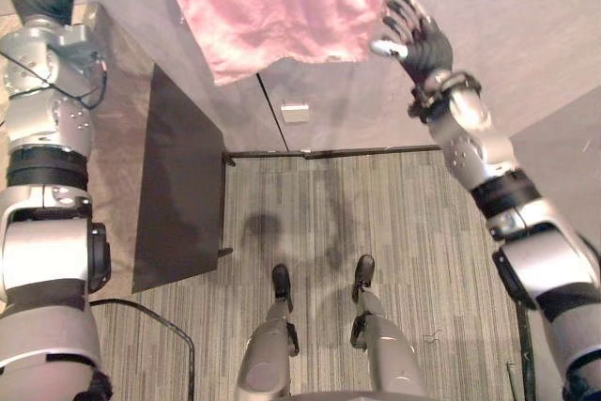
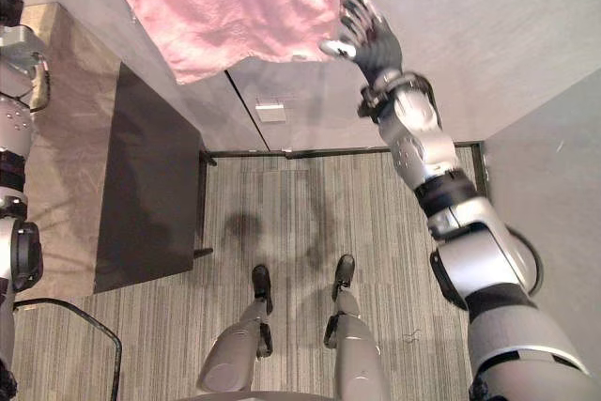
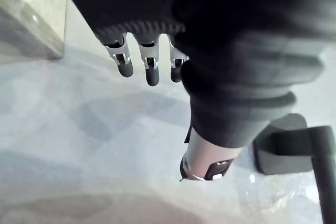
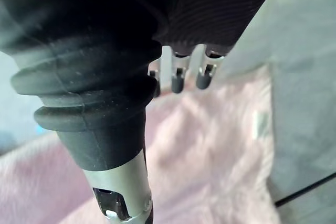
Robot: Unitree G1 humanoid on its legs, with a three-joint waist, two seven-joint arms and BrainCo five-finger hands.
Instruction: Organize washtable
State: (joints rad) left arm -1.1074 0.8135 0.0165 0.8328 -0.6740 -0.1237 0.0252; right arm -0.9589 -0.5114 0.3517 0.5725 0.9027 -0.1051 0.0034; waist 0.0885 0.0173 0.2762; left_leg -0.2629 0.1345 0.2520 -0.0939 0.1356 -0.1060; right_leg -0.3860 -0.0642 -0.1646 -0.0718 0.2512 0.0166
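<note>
Plainly, fuzzy pink towel (image 1: 272, 7) hangs flat.

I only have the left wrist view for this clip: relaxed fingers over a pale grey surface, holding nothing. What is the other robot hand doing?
Observer: The right robot hand is raised with its fingers spread, at the right edge of a hanging pink towel.
Operator: Is it gripping the towel?
Observer: No. In the right wrist view its fingers are straight, with the cloth past them and nothing curled round it.
Operator: What else is near the towel?
Observer: A dark panel stands on the robot's left, lower in the eye views than the towel, beside striped carpet.
</note>
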